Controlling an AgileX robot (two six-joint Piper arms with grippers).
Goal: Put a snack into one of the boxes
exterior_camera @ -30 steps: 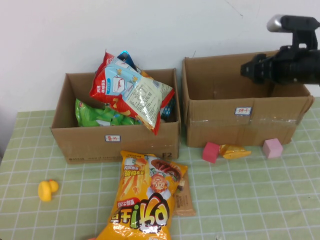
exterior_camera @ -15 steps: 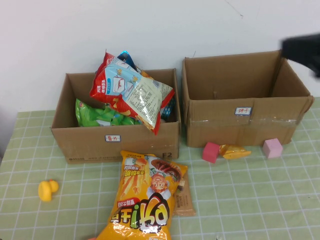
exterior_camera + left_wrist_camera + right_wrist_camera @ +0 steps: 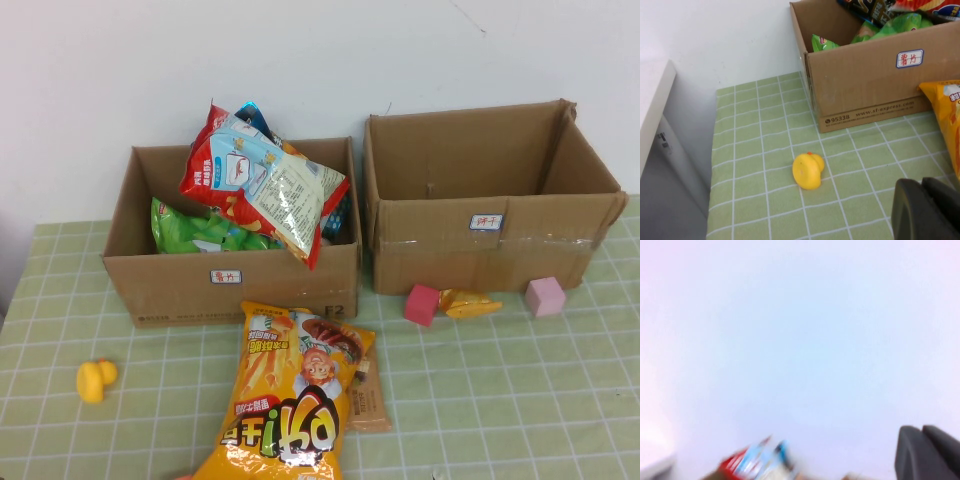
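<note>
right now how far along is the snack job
Looks mostly done: the left box is piled with bags, topped by a red and blue bag. The right box shows no snacks. Nothing is in hand: neither arm shows in the high view, the left gripper is held well above the table, and the right gripper faces the wall. Left: the orange bag on the table.

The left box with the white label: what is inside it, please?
Inside the left box lie green snack bags, with a red-and-white bag leaning on top. Whatever lies beneath is covered. The left gripper and right gripper are elsewhere.
</note>
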